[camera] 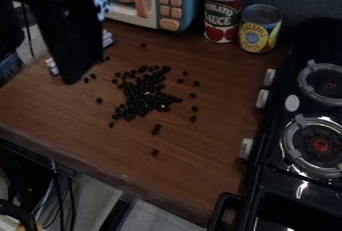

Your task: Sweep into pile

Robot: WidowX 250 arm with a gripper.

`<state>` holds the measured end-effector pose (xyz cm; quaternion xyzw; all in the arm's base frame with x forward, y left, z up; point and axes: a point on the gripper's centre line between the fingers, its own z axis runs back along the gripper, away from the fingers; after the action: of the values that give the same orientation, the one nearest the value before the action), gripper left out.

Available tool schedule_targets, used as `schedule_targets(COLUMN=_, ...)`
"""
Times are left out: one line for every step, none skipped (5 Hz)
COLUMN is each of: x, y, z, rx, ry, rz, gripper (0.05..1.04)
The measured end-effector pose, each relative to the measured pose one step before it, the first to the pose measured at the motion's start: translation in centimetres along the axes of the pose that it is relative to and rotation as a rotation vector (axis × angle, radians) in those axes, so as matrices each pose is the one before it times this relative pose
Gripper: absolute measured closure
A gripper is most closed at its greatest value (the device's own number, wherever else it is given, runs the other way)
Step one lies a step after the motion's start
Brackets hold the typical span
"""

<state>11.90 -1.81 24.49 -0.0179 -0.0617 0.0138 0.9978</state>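
Observation:
The black gripper (72, 50) hangs at the upper left, low over the wooden counter, left of the dark beans. Pale ridged pieces (107, 38) show on both sides of it; what they belong to is hidden behind the dark arm. Small dark beans (141, 94) lie in a loose, uneven heap near the middle of the counter. Single beans are scattered around the heap, several close to the gripper's right side, one at the back (143, 45) and one toward the front (155, 152).
Behind the beans stand a toy microwave (165, 2), a tomato sauce can (222, 12) and a pineapple can (259, 29). A black stove (304, 105) with pale knobs borders the right. The wooden counter's (73, 112) front edge runs along the lower left.

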Motion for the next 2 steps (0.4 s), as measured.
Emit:
schedule_targets(x=0.047, y=-0.083, z=-0.188, rx=-0.0060, ry=-0.0006, rz=-0.0102, gripper=0.087)
schedule_targets(x=3.458, y=3.143, z=-1.847, rx=0.0066, ry=-0.0390, rz=0.0204, gripper=0.087)
